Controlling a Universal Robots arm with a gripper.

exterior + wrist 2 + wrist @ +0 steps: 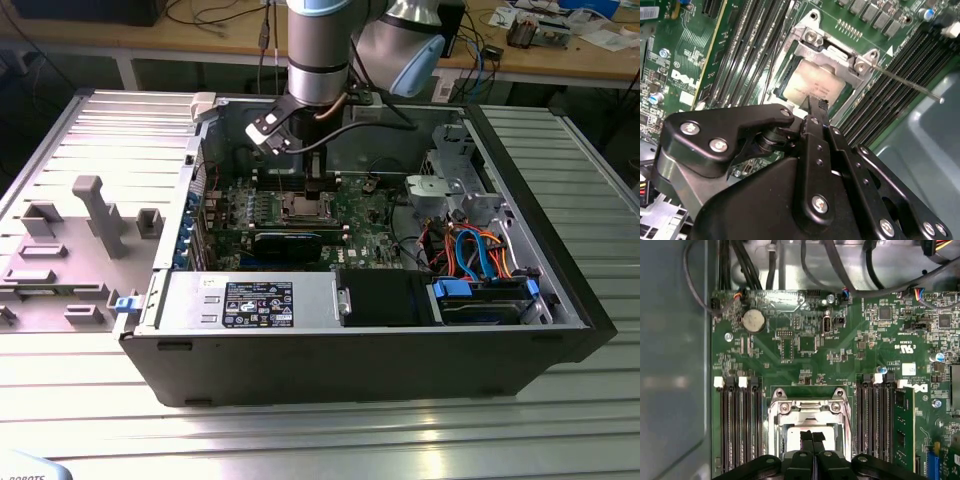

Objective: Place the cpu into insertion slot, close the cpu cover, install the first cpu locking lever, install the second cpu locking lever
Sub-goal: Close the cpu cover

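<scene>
A big open computer case lies on a shiny metal counter with long grooves. On the exterior view's left, a grey plastic tray with blocky shapes rests on the same counter. Behind it all stands a wooden counter with wires and small things on top. Inside the case, orange and blue cables curl on the exterior view's right.

The robot arm reaches down into the case, over the green circuit board. The cpu lies flat in the insertion slot, between rows of long black memory slots. The cpu cover sits round the chip like a silver frame. A thin metal lever sticks out to one side of it.

The gripper is right above the cpu. Its two black fingers are pressed tight together with nothing between them, and their tips are at the chip's top.
</scene>
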